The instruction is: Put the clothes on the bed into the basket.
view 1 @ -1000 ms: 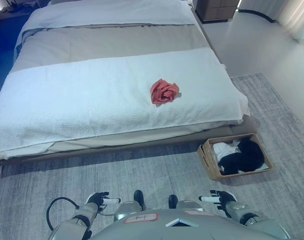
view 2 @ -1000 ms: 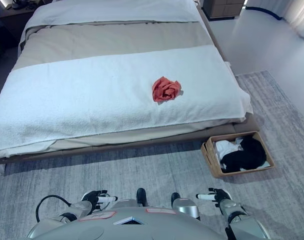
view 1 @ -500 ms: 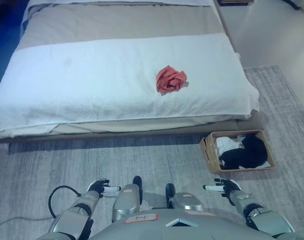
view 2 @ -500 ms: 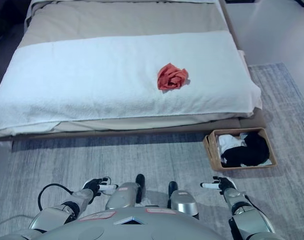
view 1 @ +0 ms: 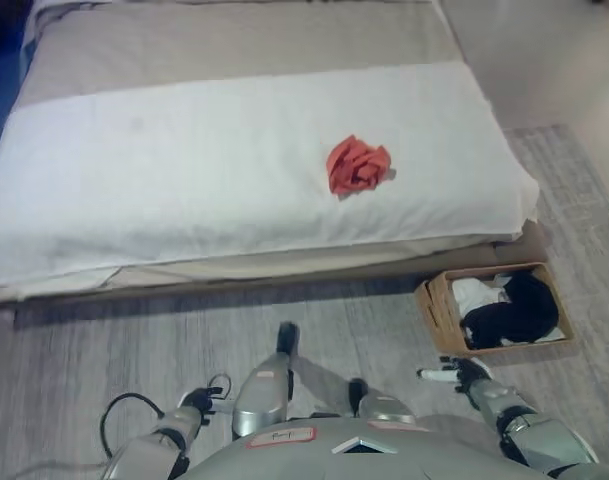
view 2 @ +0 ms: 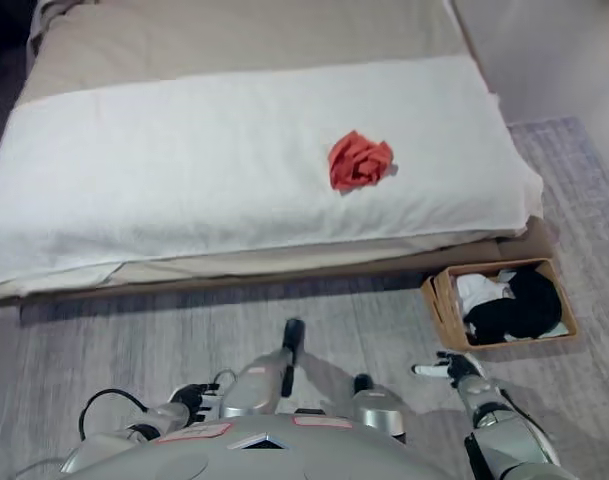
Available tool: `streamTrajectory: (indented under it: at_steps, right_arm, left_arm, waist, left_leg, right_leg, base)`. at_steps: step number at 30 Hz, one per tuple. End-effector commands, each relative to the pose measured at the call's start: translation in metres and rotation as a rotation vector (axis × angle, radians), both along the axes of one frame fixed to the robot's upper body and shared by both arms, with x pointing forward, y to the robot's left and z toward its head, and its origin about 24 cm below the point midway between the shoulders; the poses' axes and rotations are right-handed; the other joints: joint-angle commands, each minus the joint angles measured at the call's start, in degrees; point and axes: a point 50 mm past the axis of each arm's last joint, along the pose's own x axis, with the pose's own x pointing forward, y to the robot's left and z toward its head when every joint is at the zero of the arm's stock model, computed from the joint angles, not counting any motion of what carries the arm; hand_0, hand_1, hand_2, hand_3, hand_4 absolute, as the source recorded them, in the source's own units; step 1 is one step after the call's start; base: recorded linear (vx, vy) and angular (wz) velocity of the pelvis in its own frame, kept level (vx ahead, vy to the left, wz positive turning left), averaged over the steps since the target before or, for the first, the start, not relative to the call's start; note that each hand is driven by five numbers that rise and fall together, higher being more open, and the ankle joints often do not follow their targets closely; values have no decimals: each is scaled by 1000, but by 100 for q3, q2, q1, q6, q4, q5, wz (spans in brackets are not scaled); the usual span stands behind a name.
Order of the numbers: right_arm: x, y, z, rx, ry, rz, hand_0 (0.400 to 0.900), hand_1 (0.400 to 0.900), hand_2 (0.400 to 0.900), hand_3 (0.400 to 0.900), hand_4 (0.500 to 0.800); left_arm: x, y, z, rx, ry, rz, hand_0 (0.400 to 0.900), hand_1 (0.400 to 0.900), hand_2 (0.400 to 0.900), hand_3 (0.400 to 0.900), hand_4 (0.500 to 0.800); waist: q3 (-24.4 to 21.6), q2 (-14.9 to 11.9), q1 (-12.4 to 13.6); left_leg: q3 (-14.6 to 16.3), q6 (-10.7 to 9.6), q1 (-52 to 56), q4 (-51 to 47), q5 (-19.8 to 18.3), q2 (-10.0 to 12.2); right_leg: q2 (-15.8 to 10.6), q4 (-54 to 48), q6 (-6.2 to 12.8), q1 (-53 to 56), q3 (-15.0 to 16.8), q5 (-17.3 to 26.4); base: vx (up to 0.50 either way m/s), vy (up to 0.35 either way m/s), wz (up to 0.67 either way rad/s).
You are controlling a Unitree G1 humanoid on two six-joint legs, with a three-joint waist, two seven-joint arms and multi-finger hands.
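Note:
A crumpled red-orange cloth (view 1: 357, 166) lies on the white blanket of the bed (view 1: 184, 170), right of its middle. A brown basket (view 1: 439, 312) stands on the floor by the bed's near right corner, with black and white clothes in it. My right hand (view 1: 458, 374) hangs low at the lower right, just in front of the basket, fingers straight, holding nothing. My left hand (view 1: 197, 402) shows at the lower left, low over the floor, fingers loosely relaxed and empty. Both hands are far from the cloth.
The bed (view 2: 234, 50) fills the upper half of the view, with a beige cover behind the white blanket. Grey carpet (view 1: 104, 350) runs between me and the bed. Pale hard floor (view 2: 544, 60) lies to the right of the bed.
The camera has moved closer to the bed and shifted; bed and basket sit further right in view. The cloth and basket have not moved. Both hands stay low.

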Motion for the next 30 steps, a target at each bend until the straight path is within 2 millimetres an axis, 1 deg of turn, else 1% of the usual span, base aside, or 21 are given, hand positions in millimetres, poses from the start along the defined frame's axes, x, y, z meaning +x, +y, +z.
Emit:
streamTrajectory:
  at_steps: [1,2,3,6,7,9,10,11,12,13,14,15,16,17,19,21,22,23,25,27,30]
  right_arm:
    - [12,-7,6,-17,-35,43,900,900,900,900,800]
    - [10,-5,5,-9,-25,43,900,900,900,900,800]
    - [8,-5,4,-3,-20,41,900,900,900,900,800]
    - [9,-2,4,10,-24,37,900,900,900,900,800]
    - [11,-2,4,8,-28,36,900,900,900,900,800]
    - [19,-1,6,7,-45,49,900,900,900,900,800]
    - [22,-1,7,6,-55,53,900,900,900,900,800]
    - [24,-1,8,3,-64,52,900,900,900,900,800]
    - [27,-2,9,2,-74,55,900,900,900,900,800]
    - [29,-3,10,-1,-81,57,900,900,900,900,800]
    - [33,-4,12,-9,-92,60,900,900,900,900,800]
    - [34,-6,13,-14,-97,59,900,900,900,900,800]
    - [40,-7,15,-20,-115,63,900,900,900,900,800]
    - [46,-8,18,-27,-136,67,900,900,900,900,800]
    - [59,-11,25,-46,-178,79,900,900,900,900,800]
    - [73,-11,31,-53,-216,104,900,900,900,900,800]
    - [79,-12,35,-63,-236,116,900,900,900,900,800]
    - [85,-13,39,-74,-251,137,900,900,900,900,800]
    - [91,-19,46,-96,-273,157,900,900,900,900,800]
    - [103,-26,57,-126,-312,196,900,900,900,900,800]
    - [123,-46,84,-207,-393,221,900,900,900,900,800]
  left_arm:
    - [19,28,13,87,-61,7,900,900,900,900,800]
    - [19,29,14,90,-59,4,900,900,900,900,800]
    - [18,31,14,93,-55,-1,900,900,900,900,800]
    - [23,37,17,112,-63,-6,900,900,900,900,800]
    - [25,38,19,116,-70,-9,900,900,900,900,800]
    - [34,41,22,128,-94,-4,900,900,900,900,800]
    - [36,42,23,128,-99,-4,900,900,900,900,800]
    - [36,42,23,129,-99,-5,900,900,900,900,800]
    - [35,43,23,131,-97,-5,900,900,900,900,800]
    - [35,43,23,130,-97,-2,900,900,900,900,800]
    - [36,43,23,127,-97,-1,900,900,900,900,800]
    - [36,42,23,127,-95,-3,900,900,900,900,800]
    - [37,42,23,128,-94,-6,900,900,900,900,800]
    - [38,40,23,127,-96,-9,900,900,900,900,800]
    - [41,39,23,129,-101,-9,900,900,900,900,800]
    - [40,40,23,133,-102,7,900,900,900,900,800]
    - [38,41,23,133,-102,16,900,900,900,900,800]
    - [36,43,23,135,-96,21,900,900,900,900,800]
    - [27,46,22,138,-74,36,900,900,900,900,800]
    - [20,45,20,131,-64,56,900,900,900,900,800]
    - [5,41,15,113,-25,67,900,900,900,900,800]
  waist:
    - [-303,-284,-20]
    - [-376,-337,-26]
    - [-415,-389,-35]
    - [-385,-512,-85]
    - [-368,-489,-111]
    - [-227,-438,-190]
    - [-163,-386,-223]
    - [-118,-339,-245]
    - [-106,-308,-250]
    - [-89,-276,-267]
    - [-37,-228,-305]
    - [-13,-193,-333]
    - [25,-148,-335]
    - [66,-125,-346]
    - [162,-170,-390]
    - [218,-225,-387]
    - [229,-246,-387]
    - [245,-282,-399]
    - [143,-400,-372]
    - [-18,-390,-332]
    - [-165,-296,-353]
  left_leg:
    - [52,434,-1008,613,454,-189]
    - [93,485,-995,700,324,-247]
    - [149,539,-938,720,204,-285]
    - [252,699,-707,740,-84,-412]
    - [212,721,-619,700,-116,-403]
    - [119,840,-307,577,-189,-460]
    - [75,870,-165,499,-187,-459]
    - [24,892,-28,435,-232,-462]
    - [-28,913,133,333,-255,-453]
    - [-85,918,282,249,-270,-475]
    - [-149,899,452,155,-290,-471]
    - [-196,888,579,135,-307,-476]
    - [-218,845,678,117,-361,-430]
    - [-254,802,745,144,-434,-426]
    - [-327,713,859,198,-578,-467]
    - [-314,644,994,175,-680,-445]
    - [-304,618,1050,164,-712,-442]
    - [-321,599,1099,154,-730,-467]
    - [-384,544,1195,85,-811,-475]
    - [-366,493,1364,-81,-833,-349]
    - [-469,369,1417,-173,-821,-167]
  right_leg:
    - [422,172,-99,624,27,-191]
    - [365,370,-22,553,32,-112]
    - [325,632,66,470,44,93]
    - [261,1696,297,107,-21,878]
    - [292,2060,305,-113,-74,1070]
    - [306,2942,386,-511,-275,1685]
    - [345,3332,391,-640,-357,1800]
    - [400,3568,378,-774,-416,1725]
    - [361,3615,348,-908,-495,1619]
    - [373,3529,291,-1046,-535,1453]
    - [404,3245,163,-1265,-573,1043]
    - [384,3010,117,-1339,-642,811]
    - [305,2679,48,-1432,-771,480]
    - [190,2226,39,-1465,-839,402]
    - [-28,954,169,-1567,-716,762]
    - [-308,331,335,-1680,-725,1254]
    - [-386,151,387,-1714,-765,1409]
    - [-399,149,428,-1718,-726,1544]
    - [-358,30,409,-1472,-618,1494]
    - [-334,-53,393,-1346,-712,1510]
    - [-240,-207,326,-1136,-887,1405]
  base:
    - [267,157,-27]
    - [319,195,-27]
    - [330,231,-23]
    - [253,199,-10]
    - [220,182,11]
    - [206,182,21]
    - [237,179,28]
    - [240,150,23]
    - [237,119,22]
    - [255,98,27]
    - [251,72,35]
    - [266,42,37]
    - [223,4,35]
    - [197,-36,37]
    - [174,-107,36]
    - [141,-142,16]
    - [122,-145,15]
    - [143,-173,27]
    - [174,-213,18]
    - [231,-227,8]
    - [187,-235,26]
